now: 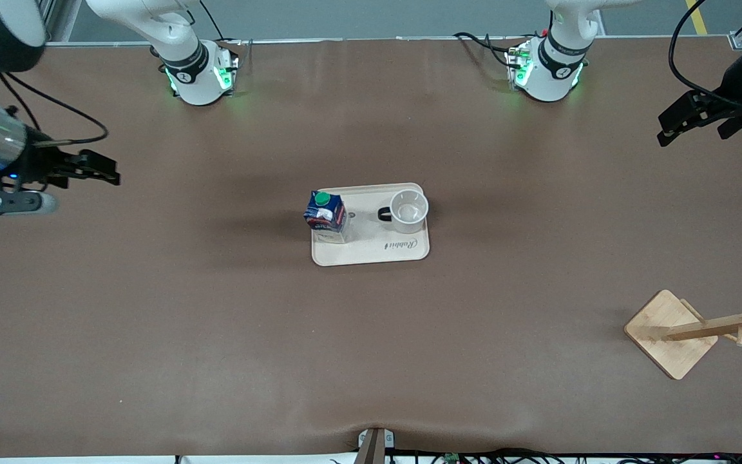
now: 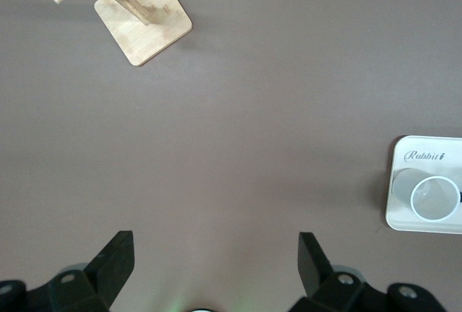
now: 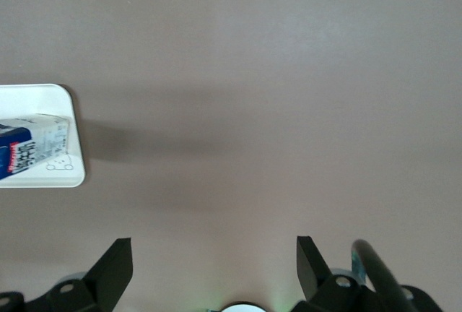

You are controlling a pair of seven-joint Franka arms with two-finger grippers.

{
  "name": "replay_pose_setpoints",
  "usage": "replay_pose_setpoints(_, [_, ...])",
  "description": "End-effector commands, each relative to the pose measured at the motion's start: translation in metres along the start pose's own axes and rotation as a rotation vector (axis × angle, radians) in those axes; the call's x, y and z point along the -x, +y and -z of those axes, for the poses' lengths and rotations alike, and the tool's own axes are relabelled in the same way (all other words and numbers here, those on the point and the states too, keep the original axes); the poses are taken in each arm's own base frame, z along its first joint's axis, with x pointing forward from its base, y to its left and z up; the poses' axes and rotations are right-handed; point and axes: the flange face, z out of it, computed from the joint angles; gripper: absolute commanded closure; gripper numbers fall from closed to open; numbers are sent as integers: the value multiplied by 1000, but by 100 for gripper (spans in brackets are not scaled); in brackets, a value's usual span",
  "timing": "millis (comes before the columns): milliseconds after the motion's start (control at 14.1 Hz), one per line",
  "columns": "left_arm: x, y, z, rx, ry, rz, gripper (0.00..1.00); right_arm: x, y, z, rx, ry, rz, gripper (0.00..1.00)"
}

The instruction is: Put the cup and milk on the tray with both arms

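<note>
Left tool (image 1: 693, 119): up in the air over the bare desk (image 1: 216, 335) at the left arm's end, fingers (image 2: 108, 265) spread apart with nothing between them. Its wrist view shows brown desk under it, the tray and the wooden rack at the edges of the shot.
Right tool (image 1: 97, 169): same deal at the right arm's end, hanging over empty desk, fingers (image 3: 112, 265) wide apart and carrying nothing.
Milk (image 1: 326, 216): standing upright on the tray, at the end toward the right arm, green cap up. It sits pretty close to the tray's rim on that end.
Cup (image 1: 408, 211): also on the tray, upright and empty, at the end toward the left arm, black handle pointing at the milk. Small gap between the two, not touching.
Tray (image 1: 371, 254): mid-desk, flat, the "Rabbit" script on the edge nearer the front camera.
Wooden rack (image 1: 699, 328): off near the left arm's end, nearer the front camera than the tray, well apart from everything.
Where it's at: honestly looks done to me, both items are on the tray and both arms are clear.
Doing it well: I'd just keep both tools high and away from the tray, no swinging low over the milk since it's tall and near the rim, so it'd probably tip easiest.
</note>
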Motion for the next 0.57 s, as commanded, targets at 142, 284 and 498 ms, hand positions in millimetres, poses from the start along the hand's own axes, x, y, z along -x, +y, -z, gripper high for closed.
replay_pose_setpoints(142, [-4, 1, -2, 15, 3, -5, 0, 18, 17, 11, 2, 25, 9, 0])
replay_pose_setpoints(284, [-3, 2, -2, 15, 2, -8, 0, 19, 12, 17, 3, 37, 19, 0])
replay_pose_setpoints(498, [-4, 3, 0, 1, 15, -24, 0, 24, 15, 23, 1, 40, 21, 0])
